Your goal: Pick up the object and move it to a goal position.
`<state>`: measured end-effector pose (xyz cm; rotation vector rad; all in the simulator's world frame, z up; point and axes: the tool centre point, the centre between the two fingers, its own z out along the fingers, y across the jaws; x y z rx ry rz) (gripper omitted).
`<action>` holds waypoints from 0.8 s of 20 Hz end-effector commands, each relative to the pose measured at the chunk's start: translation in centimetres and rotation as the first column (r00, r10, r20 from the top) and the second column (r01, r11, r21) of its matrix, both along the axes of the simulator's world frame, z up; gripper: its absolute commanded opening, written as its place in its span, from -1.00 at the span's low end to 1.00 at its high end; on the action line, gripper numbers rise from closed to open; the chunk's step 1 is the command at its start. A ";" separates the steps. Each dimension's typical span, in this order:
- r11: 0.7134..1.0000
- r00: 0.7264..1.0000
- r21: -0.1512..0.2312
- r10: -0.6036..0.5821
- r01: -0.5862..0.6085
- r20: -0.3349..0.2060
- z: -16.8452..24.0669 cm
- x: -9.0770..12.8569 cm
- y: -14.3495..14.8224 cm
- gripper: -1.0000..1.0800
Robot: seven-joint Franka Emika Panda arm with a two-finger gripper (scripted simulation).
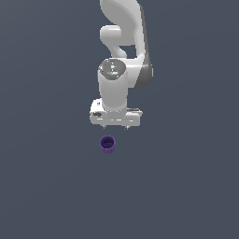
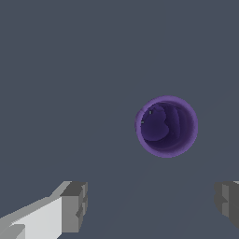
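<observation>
The arm hangs over a flat grey floor, wrist pointing down, and the gripper sits just off the cup — near it, not touching, not yet above it. In the exterior view the cup stands a little nearer the camera than the gripper and slightly toward that view's left.

The cup is upright, open mouth up. The wrist view looks straight down into its hollow, purple rim all round, darker inside. It stands alone on the floor with nothing leaning on it, so it looks free to be taken from above.

The claw is spread wide. In the wrist view one grey fingertip and the other stand well apart with bare floor between them; the cup lies beyond that gap, not inside it. My read: this is the approach, fingers held apart so they can drop either side of the cup's wall once the hand is centred over it. Lift and carry are not begun.

The floor is one even slate-grey plane — no edges, walls or marks. No goal marker shows in either view, so I cannot tell where the cup must go.
</observation>
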<state>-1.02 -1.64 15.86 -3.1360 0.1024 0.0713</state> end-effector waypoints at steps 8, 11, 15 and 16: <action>1.000 1.000 -0.010 -0.016 0.016 0.010 0.9 0.2 -0.5 0.23; 1.000 1.000 -0.012 -0.009 0.009 0.007 0.8 0.2 -0.4 0.23; 0.999 1.000 -0.027 0.030 -0.030 -0.003 0.4 0.3 -0.4 0.23; 0.998 0.999 -0.032 0.045 -0.045 -0.007 0.3 0.3 -0.4 0.23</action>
